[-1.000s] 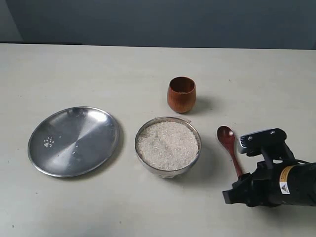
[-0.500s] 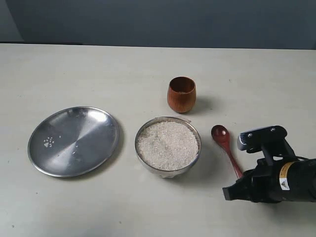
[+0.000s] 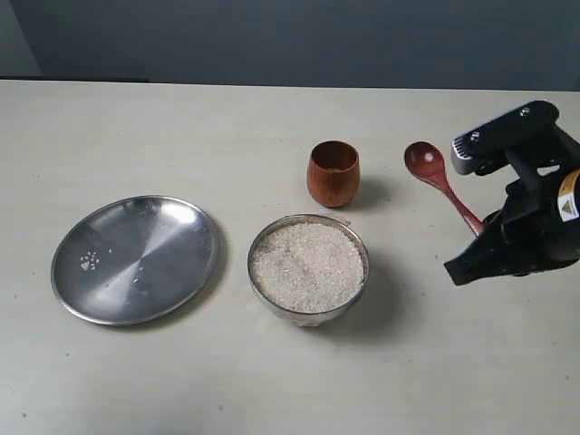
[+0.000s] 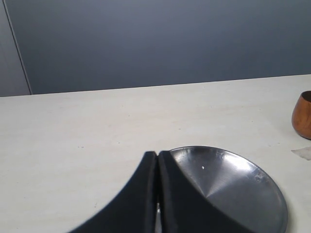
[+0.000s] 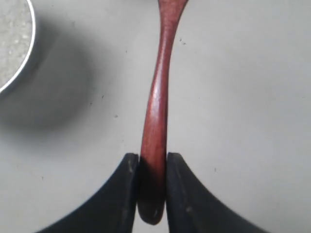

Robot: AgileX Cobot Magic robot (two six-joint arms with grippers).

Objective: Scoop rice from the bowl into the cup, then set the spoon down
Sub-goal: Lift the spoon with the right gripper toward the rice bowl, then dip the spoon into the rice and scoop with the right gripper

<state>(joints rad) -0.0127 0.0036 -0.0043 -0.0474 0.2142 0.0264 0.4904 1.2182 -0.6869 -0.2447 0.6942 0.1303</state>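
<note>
The spoon [image 3: 441, 181], which a second ago lay on the table just right of the bowl [image 3: 309, 315], is now held lifted, beyond the bowl and to its right, with its head near the cup [image 3: 333, 174]. Its handle end is pinched by the right gripper [image 5: 152, 160]. The left gripper [image 4: 158, 158] is pressed together on nothing. The pick-up is judged done, and scooping is not yet begun. The spoon is seen as glossy reddish-brown wood, its head empty and its handle slim and gently curved. The rice [image 3: 308, 265] is heaped near the bowl's rim.
</note>
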